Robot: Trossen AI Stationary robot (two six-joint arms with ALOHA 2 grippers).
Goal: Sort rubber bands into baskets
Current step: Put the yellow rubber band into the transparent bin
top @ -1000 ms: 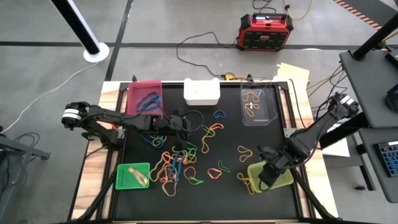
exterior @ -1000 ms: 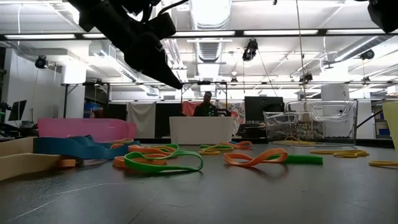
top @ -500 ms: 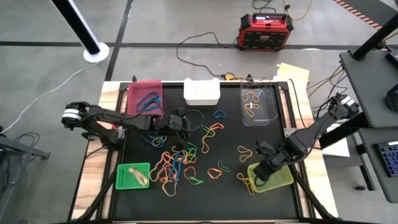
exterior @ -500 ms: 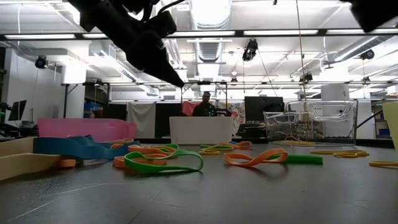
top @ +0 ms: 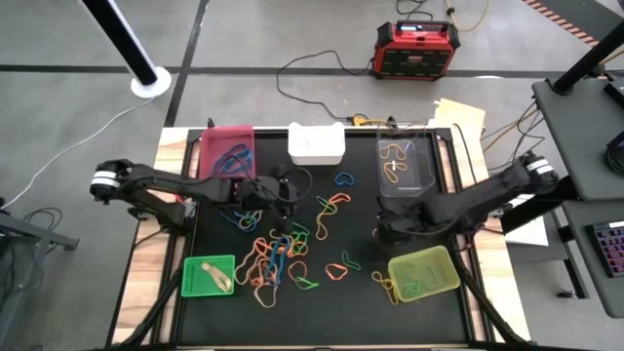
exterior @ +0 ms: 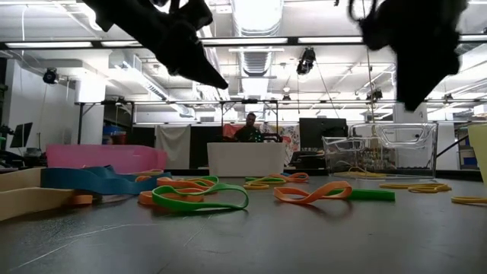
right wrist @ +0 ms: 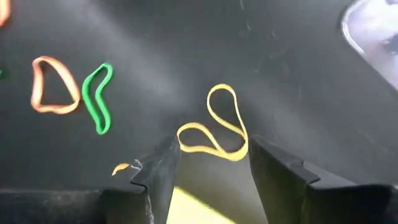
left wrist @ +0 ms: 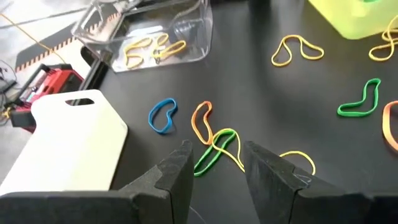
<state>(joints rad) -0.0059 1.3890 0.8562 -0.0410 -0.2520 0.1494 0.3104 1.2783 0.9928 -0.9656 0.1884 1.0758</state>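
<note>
— Any writing you can make out anywhere?
— None. The red-and-black box point(top: 417, 49) on the floor at twelve o'clock beyond the surface may carry a mark, but it is too small to read.
— And the baskets point(top: 314, 143)?
— Plain, with no lettering that shows.

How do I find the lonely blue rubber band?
Find the white basket at the black mat's far edge. Off its corner, toward the clear basket, lies a small blue rubber band, alone; its nearest neighbours are orange and green.
</note>
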